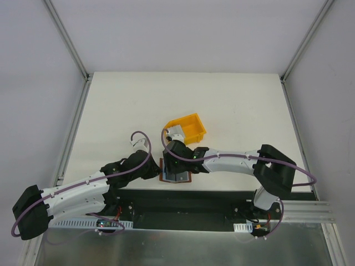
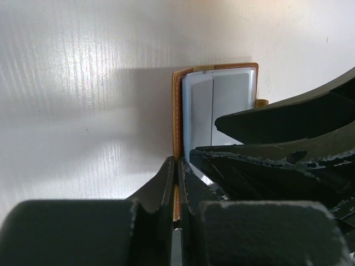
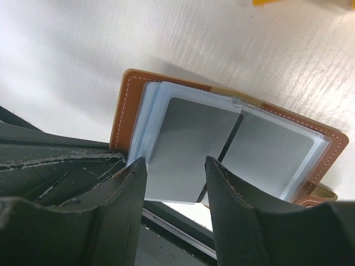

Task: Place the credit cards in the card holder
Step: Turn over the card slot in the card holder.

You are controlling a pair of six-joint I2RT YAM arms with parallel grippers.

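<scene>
left gripper: fully closed, its fingers pinching the stitched brown edge on the left side of the card holder.
card holder: lies open on the white table near the front edge, between the two grippers, with clear sleeves facing up over grey panels.
right gripper: fingers parted and poised over the left sleeve, gripping nothing; contact with the sleeve cannot be judged.
yellow bin: just behind the card holder, not touching it.
hard to make out: in the top view the arms cover most of the holder. It is unclear whether the grey panels are credit cards or lining.
</scene>
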